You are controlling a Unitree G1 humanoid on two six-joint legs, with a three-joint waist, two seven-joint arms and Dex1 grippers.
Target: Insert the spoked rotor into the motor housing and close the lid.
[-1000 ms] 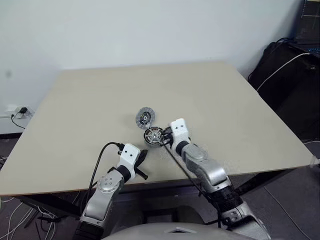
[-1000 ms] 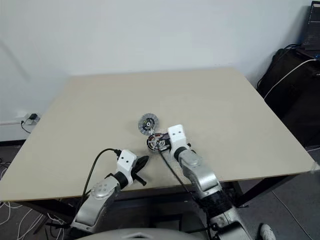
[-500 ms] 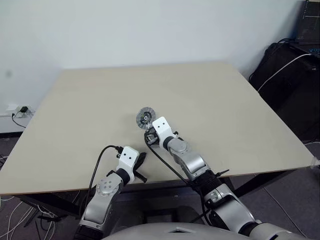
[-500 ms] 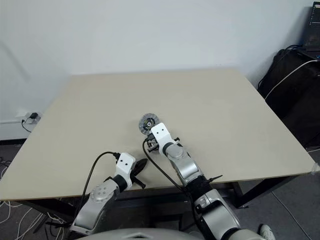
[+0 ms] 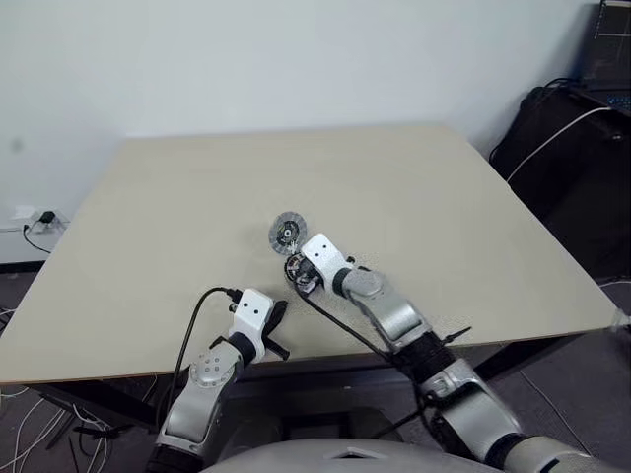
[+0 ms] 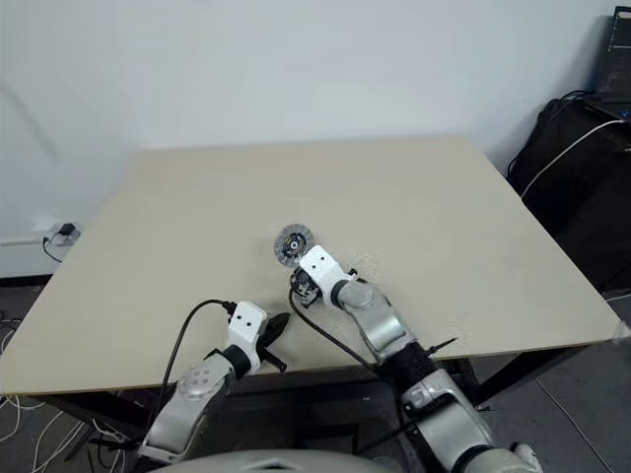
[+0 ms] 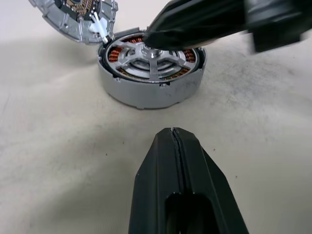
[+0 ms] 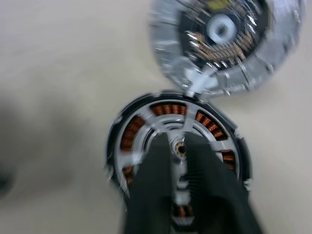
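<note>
The motor housing [image 7: 148,73] sits on the beige table [image 5: 444,207], near its front edge. The spoked rotor [image 7: 146,56] lies flat inside it, its silver spokes over the ring of copper coils. The lid [image 8: 222,41] lies on the table touching the housing's far rim, its ribbed face with the dark centre turned up.

The right gripper [image 8: 178,148] is down over the middle of the housing. Its 2 black fingers stand slightly spread, 1 on each side of the rotor's small central hub, with a narrow gap between them. The fingertips [image 8: 158,144] sit right at the hub, but whether they press on it cannot be told. In the left wrist view, the same fingers reach in from the side and end on top of the rotor.

The left gripper [image 7: 171,134] has its 2 fingers pressed together, holding nothing. It hangs just above the table, near the housing on the side towards the robot, pointing at it without touching.
</note>
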